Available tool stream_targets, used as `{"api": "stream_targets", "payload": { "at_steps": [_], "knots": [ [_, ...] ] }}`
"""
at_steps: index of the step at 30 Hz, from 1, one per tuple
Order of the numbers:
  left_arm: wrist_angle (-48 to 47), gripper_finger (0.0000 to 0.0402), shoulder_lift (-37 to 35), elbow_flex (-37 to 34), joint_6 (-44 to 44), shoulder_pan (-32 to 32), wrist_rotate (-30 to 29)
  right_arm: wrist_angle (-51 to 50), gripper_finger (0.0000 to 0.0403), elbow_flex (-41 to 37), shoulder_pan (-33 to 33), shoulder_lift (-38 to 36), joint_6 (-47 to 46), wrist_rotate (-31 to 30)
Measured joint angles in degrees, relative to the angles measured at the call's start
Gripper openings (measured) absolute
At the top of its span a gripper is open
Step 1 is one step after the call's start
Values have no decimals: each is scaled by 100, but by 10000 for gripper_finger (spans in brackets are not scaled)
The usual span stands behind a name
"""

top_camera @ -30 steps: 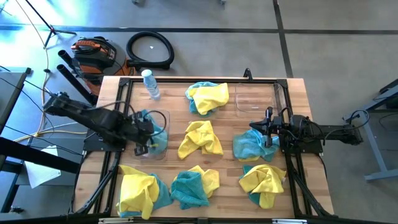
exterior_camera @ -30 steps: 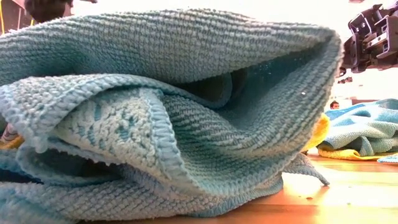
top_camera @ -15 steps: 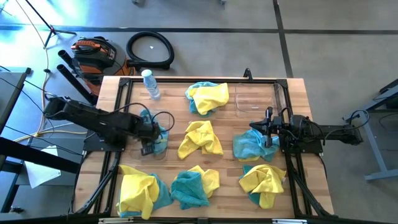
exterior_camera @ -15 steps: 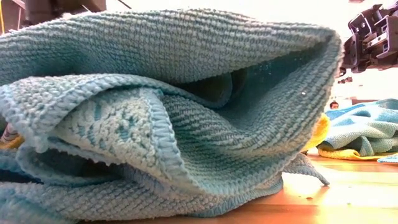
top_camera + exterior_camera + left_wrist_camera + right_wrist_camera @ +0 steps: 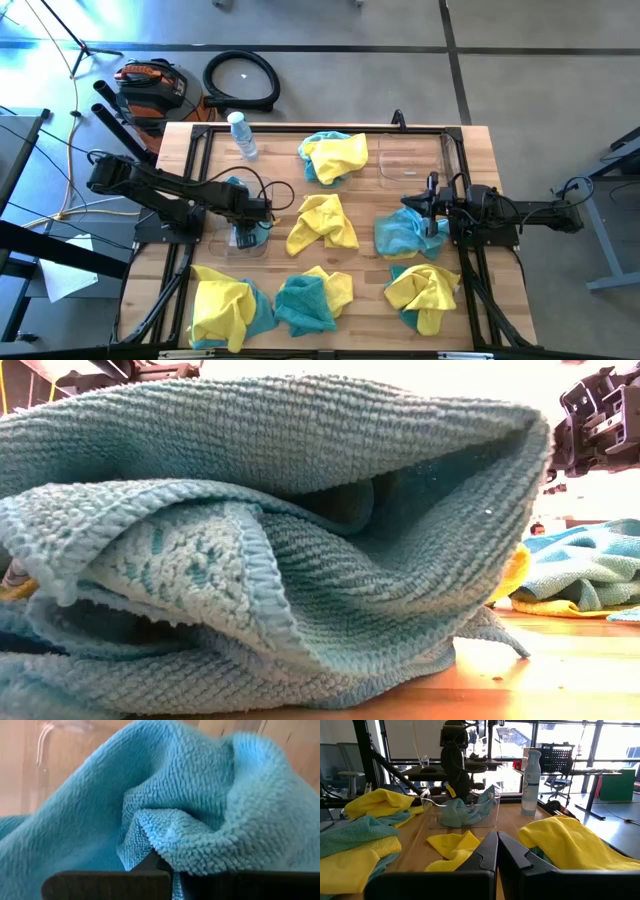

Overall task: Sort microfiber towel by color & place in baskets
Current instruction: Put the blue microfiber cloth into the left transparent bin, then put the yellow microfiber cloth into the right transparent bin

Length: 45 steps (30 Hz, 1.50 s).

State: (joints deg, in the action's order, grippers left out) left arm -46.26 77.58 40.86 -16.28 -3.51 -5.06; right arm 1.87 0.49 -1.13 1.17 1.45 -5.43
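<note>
Our left gripper [image 5: 250,236] clamps its jaws on a teal towel [image 5: 200,820] inside the clear basket [image 5: 262,186]. Our right gripper's [image 5: 431,212] jaws sit pressed together, empty.

Teal towel [image 5: 200,815] fills view, bunched in folds, draped over closed left gripper [image 5: 172,875]. Clear basket [image 5: 47,740] wall behind, on wooden table [image 5: 15,775].

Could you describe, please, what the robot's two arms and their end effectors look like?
Both arms are black, jointed links on black frames. The left end effector and the right end effector are black too, each with two flat, dark fingers. Thin black cables loop beside the left arm.
</note>
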Motion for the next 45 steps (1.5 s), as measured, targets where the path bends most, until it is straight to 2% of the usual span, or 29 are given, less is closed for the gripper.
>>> {"api": "stream_targets", "payload": {
  "at_steps": [8, 17, 27, 35, 41, 45],
  "knots": [
    [133, 4, 38, 0, 1, 0, 5, 0, 0, 0, -2, 0, 2, 0],
    [57, 70, 34, 2, -12, -2, 22, 0, 0, 0, -2, 0, 1, 1],
    [-1217, 83, -49, 704, -621, -2, 157, 0, 0, 0, -1, 0, 1, 0],
    [-1898, 83, -725, 1554, -1523, -68, 383, 0, 0, 0, 0, 0, 0, 0],
    [-2018, 83, -1238, 2024, -2498, -228, 281, 0, 0, 0, 0, -1, 0, 0],
    [-2006, 83, -1431, 2190, -3364, -412, -8, 0, 0, 0, -2, -2, 0, 2]
  ]
}}
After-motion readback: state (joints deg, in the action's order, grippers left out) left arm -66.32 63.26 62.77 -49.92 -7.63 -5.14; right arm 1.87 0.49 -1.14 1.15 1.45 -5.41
